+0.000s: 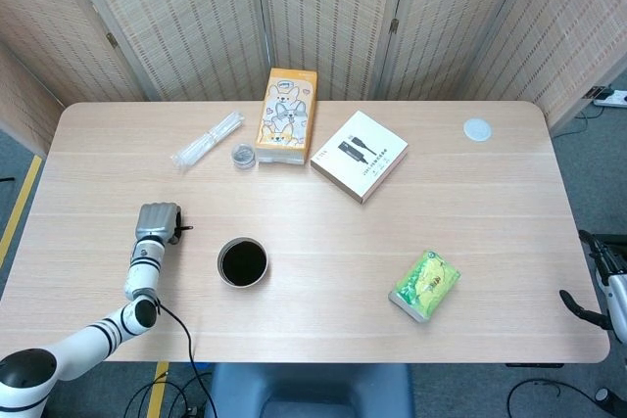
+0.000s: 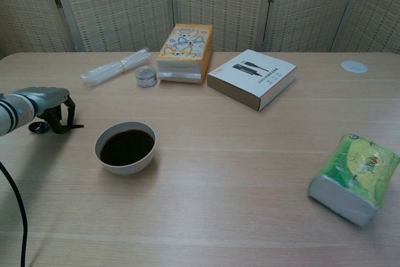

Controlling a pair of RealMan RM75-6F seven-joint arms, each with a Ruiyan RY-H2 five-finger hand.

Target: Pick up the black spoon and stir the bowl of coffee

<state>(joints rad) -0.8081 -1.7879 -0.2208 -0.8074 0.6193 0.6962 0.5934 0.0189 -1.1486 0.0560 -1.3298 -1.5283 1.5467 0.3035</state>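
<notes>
The black spoon [image 2: 39, 127] lies low at the table's left side, its round end poking out left of my left hand [image 2: 47, 101] and its handle tip [image 1: 183, 229] showing to the right. My left hand [image 1: 157, 219] curls its dark fingers down around the spoon's handle and grips it. The white bowl of dark coffee [image 2: 125, 147] stands a short way to the right of that hand, also seen from above [image 1: 243, 262]. My right hand [image 1: 600, 281] hangs off the table's right edge with fingers apart, holding nothing; the chest view does not show it.
An orange carton [image 1: 287, 115], a small tin [image 1: 243, 155] and a clear plastic packet [image 1: 208, 139] lie at the back left. A white box [image 1: 360, 155] sits at back centre, a white disc [image 1: 477, 128] at back right, a green packet [image 1: 426, 285] at front right.
</notes>
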